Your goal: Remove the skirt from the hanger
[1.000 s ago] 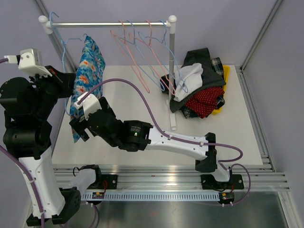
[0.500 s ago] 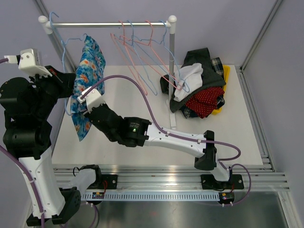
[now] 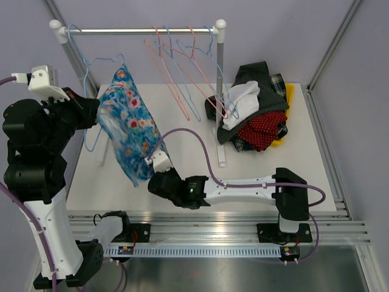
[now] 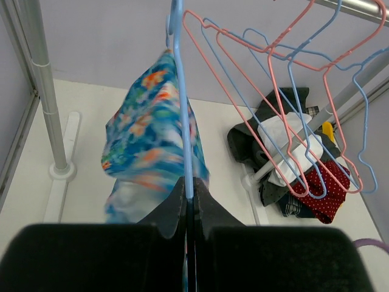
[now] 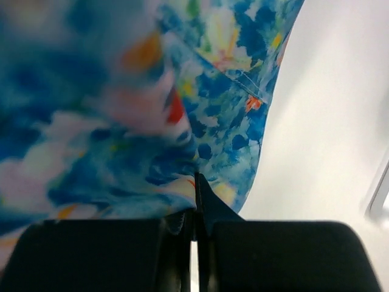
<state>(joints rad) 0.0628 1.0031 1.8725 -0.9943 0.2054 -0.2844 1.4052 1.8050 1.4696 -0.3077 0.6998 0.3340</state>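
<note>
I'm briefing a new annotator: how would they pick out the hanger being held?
Find the clothes rail at the back. At its left end hangs one light-blue wire hanger beside the floral skirt, pinched by the left pincer; the other hangers cluster bare toward the right end.

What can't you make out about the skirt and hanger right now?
Whether the skirt is free of the blue hanger: in the top view, fabric covers where they meet; in the left wrist view, the cloth is blurred.
How much fabric the right gripper pinches: in the right wrist view, blurred cloth covers much of the frame.
</note>
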